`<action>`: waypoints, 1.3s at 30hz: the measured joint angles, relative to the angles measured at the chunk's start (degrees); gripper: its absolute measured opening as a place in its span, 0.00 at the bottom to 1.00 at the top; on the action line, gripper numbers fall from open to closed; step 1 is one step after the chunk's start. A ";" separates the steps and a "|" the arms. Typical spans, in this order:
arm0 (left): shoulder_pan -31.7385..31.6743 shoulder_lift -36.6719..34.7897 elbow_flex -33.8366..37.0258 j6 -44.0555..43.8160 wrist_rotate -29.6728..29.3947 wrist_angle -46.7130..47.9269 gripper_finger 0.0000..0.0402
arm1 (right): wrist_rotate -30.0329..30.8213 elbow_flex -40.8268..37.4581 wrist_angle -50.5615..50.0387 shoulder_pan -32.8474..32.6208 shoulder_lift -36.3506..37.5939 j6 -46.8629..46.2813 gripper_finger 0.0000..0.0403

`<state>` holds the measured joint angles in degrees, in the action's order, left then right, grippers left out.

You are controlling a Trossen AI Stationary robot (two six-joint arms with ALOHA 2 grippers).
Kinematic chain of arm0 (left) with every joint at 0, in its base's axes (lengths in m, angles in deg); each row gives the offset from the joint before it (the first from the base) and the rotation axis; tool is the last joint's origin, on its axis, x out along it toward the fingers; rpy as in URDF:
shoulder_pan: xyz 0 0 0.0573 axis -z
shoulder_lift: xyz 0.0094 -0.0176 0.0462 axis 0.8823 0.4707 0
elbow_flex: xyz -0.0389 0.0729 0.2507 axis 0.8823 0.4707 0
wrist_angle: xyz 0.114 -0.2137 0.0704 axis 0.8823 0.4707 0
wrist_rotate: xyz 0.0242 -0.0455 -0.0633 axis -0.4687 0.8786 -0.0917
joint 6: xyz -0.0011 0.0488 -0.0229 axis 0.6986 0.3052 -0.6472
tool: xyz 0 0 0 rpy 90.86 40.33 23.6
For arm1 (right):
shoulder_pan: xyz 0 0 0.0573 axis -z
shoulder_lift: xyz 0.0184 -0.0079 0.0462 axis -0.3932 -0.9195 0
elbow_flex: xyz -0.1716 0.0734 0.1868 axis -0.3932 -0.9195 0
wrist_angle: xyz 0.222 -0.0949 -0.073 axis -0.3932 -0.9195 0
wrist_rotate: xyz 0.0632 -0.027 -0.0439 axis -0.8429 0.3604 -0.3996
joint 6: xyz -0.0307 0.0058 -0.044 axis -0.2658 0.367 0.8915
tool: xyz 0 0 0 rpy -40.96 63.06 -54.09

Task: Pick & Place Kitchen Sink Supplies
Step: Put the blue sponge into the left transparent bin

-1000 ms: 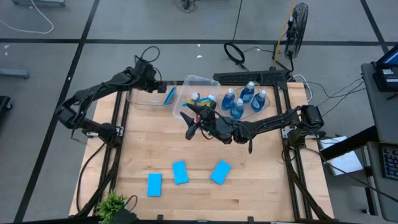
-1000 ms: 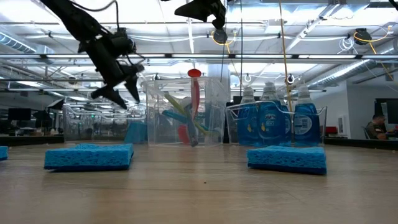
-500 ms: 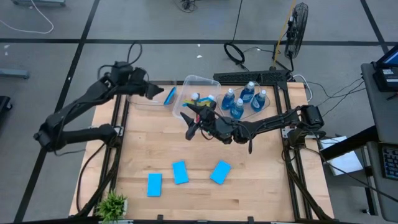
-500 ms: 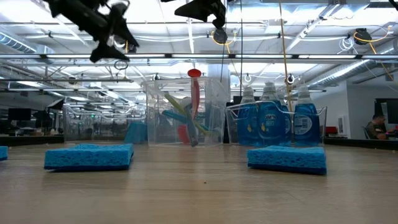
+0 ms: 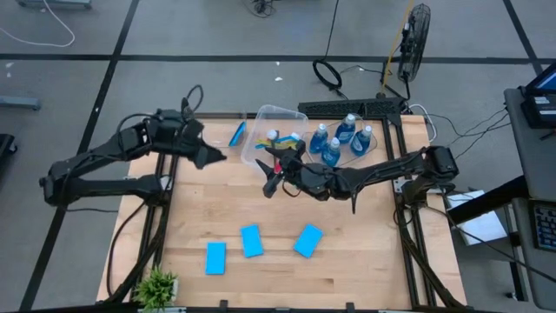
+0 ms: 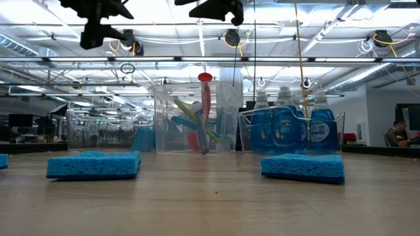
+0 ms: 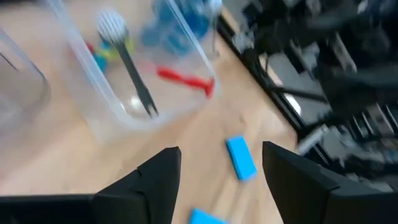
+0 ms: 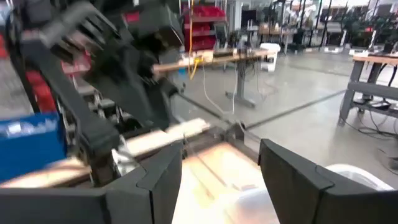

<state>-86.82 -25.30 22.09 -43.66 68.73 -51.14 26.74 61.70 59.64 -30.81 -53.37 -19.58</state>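
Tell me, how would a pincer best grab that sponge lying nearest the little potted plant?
Probably from straight above, across its two long edges. The sponge lies flat on the table, a narrow rectangle, with open wood all round. The next sponge lies apart, leaving room for the fingers.

Three sponges (image 5: 252, 241) lie flat on the table's front; bottles (image 5: 340, 139) stand upright behind.

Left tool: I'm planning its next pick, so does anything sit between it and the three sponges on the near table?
Nothing visible does. The left tool hangs open above bare wood, and the table between it and the three sponges holds nothing. The right tool hovers off to one side.
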 joint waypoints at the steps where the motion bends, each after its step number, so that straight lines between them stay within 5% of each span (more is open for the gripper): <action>1: 1.35 0.04 0.00 -0.99 -0.14 0.69 0.56 | 0.00 -0.04 -1.40 -0.06 0.57 -0.05 0.50; 16: 23.13 1.51 -0.04 -19.36 -14.82 4.50 0.49 | 0.11 -10.71 -9.34 -2.41 13.61 -0.13 0.50; 32: 42.93 13.14 -0.04 -50.70 -16.33 3.79 0.41 | -0.08 -35.28 8.05 -3.02 31.51 -4.60 0.50; 39: 48.64 17.41 -0.04 -61.36 -15.83 2.83 0.37 | -6.16 -40.44 9.16 -3.02 36.50 -4.57 0.50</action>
<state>-38.18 -7.89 22.05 -105.03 52.90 -48.31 20.58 21.27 68.80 -33.83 -16.88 -24.15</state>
